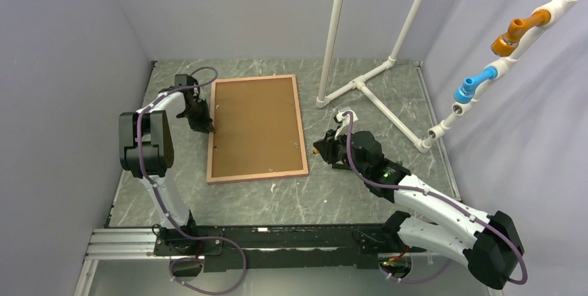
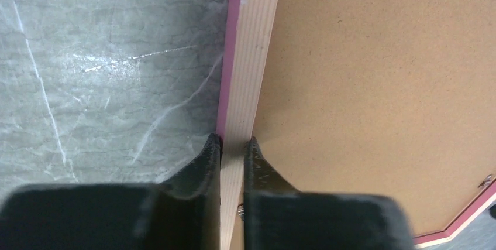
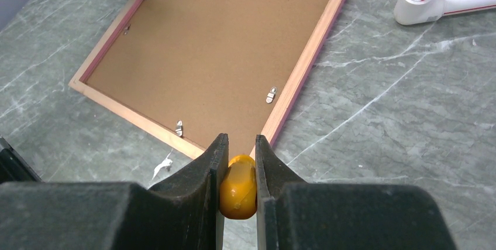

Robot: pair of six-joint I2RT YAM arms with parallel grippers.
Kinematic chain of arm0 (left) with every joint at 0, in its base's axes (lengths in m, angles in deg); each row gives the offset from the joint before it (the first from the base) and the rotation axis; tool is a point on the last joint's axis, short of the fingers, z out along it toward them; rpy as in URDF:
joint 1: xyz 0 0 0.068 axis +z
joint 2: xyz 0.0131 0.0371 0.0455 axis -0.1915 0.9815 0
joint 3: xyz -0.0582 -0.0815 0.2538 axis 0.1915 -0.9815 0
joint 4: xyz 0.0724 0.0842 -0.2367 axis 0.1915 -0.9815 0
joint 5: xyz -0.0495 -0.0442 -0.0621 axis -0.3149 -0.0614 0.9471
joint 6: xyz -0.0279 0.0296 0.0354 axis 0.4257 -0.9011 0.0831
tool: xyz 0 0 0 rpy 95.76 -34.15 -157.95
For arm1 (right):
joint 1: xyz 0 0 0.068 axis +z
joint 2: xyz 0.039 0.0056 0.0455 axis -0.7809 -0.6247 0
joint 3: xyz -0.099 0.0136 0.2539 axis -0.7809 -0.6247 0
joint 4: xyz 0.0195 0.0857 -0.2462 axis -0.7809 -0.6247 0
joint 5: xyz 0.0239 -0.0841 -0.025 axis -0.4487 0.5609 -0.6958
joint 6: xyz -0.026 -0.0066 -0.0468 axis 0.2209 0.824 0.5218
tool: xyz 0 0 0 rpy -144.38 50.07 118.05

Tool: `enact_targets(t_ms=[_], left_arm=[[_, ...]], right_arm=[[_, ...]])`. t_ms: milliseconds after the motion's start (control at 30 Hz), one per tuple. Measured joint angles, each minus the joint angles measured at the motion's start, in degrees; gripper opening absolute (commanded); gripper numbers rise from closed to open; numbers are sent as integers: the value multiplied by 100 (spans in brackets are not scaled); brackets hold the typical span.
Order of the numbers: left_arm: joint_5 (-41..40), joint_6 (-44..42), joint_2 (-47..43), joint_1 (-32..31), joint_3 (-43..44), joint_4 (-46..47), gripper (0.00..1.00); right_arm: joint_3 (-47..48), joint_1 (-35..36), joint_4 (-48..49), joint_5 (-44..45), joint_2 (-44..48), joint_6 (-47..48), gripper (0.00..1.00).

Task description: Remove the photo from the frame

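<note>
The pink frame lies face down on the grey marble table, with its brown backing board facing up. The photo is hidden under that board. My left gripper is at the frame's left side. In the left wrist view its fingers are shut across the pale wooden rail, one outside and one on the board. My right gripper hovers just right of the frame's near right corner. It is shut on a yellow tool handle. Small metal clips hold the board in place.
A white pipe stand rises behind the frame to the right, its foot on the table. A slanted pipe with orange and blue fittings runs along the right wall. A small white scrap lies by the frame's near edge.
</note>
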Motion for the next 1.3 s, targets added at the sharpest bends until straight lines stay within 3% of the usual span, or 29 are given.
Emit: enact_targets(t_ms=[200,333,600,767,833,933,1000,1300], left_arm=[[131,149,-55,107,-103,76,0],[72,715,-557,254,-787,356,0],[-273,3215,-3244,509,-3869,1285,0],[-514,4964,-5182,94,-5589,2175,0],[-581,5333,-5545,-81,-5761,2138,10],[-573,5464,-5692,-181,-5768,1958,38],[-459,5381,-5740,-190,-5722,1775,52],[789,3864,-6100,-243,-5340,1303,62]], right_arm=[[-7,0,4,-17,-2,-2,0],[-26,0,26,-37,-2,-2,0],[-39,0,129,-70,-144,-7,0],[-37,-2,129,-103,-323,-15,0],[13,-2,103,-138,-507,-55,0],[269,-2,37,-221,-946,-149,0],[492,-2,-31,-275,-1217,-208,0],[2065,0,-474,-317,-2612,-306,0]])
